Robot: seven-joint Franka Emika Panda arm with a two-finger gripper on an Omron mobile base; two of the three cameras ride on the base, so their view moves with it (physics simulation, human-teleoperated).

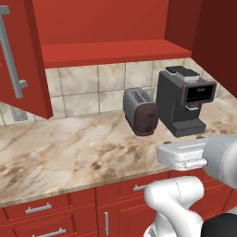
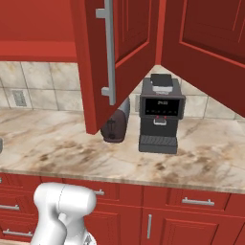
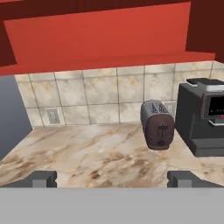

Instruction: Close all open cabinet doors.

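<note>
From the left base view, the left cabinet door [image 1: 21,55] stands swung wide open at the far left, its long grey bar handle [image 1: 11,53] facing the room and its lower corner hanging over the marble counter [image 1: 69,157]. Right of it the cabinet's red shelf [image 1: 111,52] lies open above the tiled backsplash [image 1: 83,88]. Further right a dark brown toaster [image 1: 141,111] sits on the counter, just beside a black coffee machine [image 1: 183,102]. The right cabinet door [image 1: 217,41] is also swung out, seen at the right edge of this view as a dark red panel above the coffee machine. In the right base view that door [image 2: 115,52] hangs in front of the toaster [image 2: 116,125], with the coffee machine [image 2: 160,115] to its right and another red door [image 2: 206,48] beyond. In the hand view the tool [image 3: 111,178] has its two dark fingertips [image 3: 41,178] spread far apart with nothing between them, low over the counter [image 3: 87,153] and facing the backsplash, well short of both doors
</note>
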